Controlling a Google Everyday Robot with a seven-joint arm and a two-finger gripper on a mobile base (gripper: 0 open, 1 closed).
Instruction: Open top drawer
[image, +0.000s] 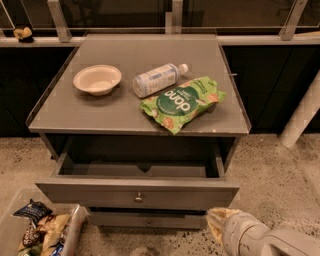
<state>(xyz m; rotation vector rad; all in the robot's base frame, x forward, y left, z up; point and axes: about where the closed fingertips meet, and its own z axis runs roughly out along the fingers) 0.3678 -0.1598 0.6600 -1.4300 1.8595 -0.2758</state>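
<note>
Here, grey top drawer (95, 192) open, pincer (216, 223) lower-right.

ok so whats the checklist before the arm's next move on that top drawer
1. Wide grey wooden top drawer pulled out, inside exposed: ok.
2. Small round metal knob at the centre of its front unobstructed: ok.
3. Gripper off the knob, low by the drawer front's right end: ok.
4. Gripper touching the drawer front or apart from it: cannot tell.
5. Beige round bowl, white plastic bottle lying on its side and green snack bag resting on the cabinet top: ok.
6. Clear plastic bin of snack packets on the floor at the left, away from the gripper: ok.
</note>
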